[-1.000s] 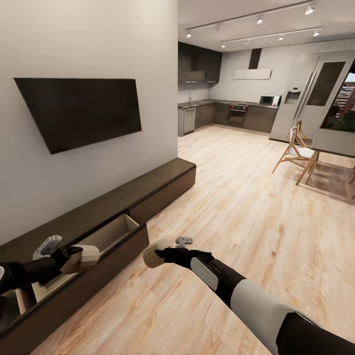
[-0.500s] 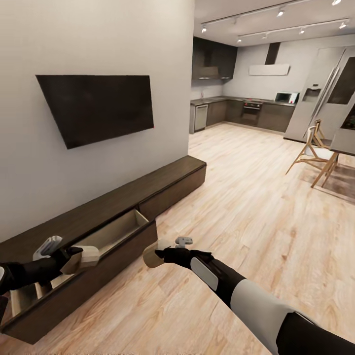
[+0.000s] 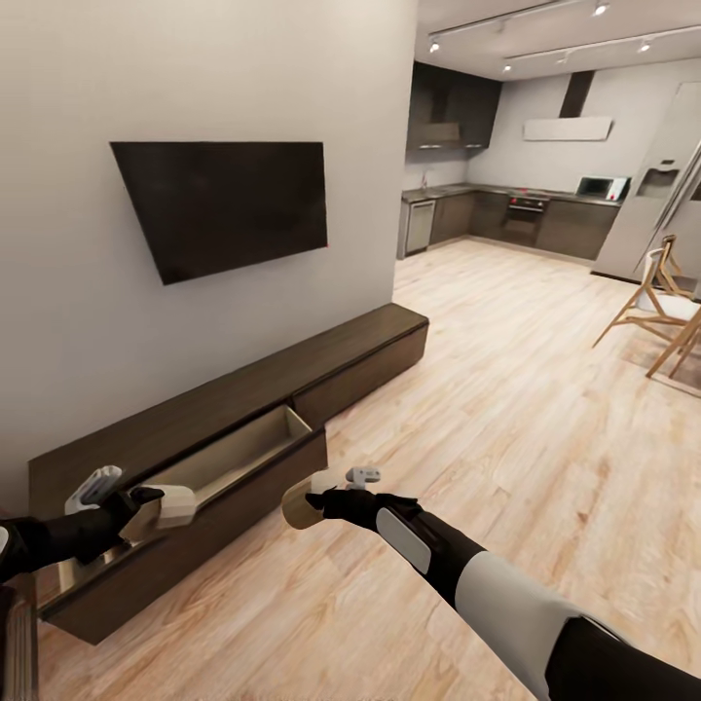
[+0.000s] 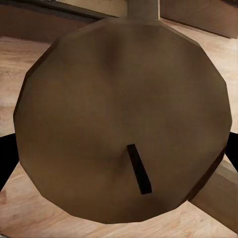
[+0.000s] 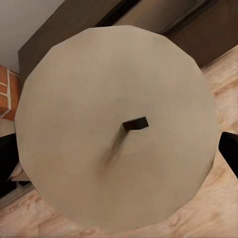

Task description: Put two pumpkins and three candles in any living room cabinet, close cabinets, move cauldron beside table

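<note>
- Since the earlier frame the head camera has swung left: more of the cabinet [image 3: 243,409] and its pulled-out drawer [image 3: 234,458] shows, while both arms keep their pose.
- Head view: left gripper [image 3: 146,508] is clenched around a candle [image 3: 173,506] poking out past its fingers, over the open drawer. Right gripper [image 3: 326,492] grasps a second candle [image 3: 297,504] above the floor [image 3: 506,409], just beside the drawer front.
- Left wrist view: candle top [image 4: 124,124] with wick between the fingers.
- Right wrist view: candle top [image 5: 116,126], cabinet beyond.
</note>
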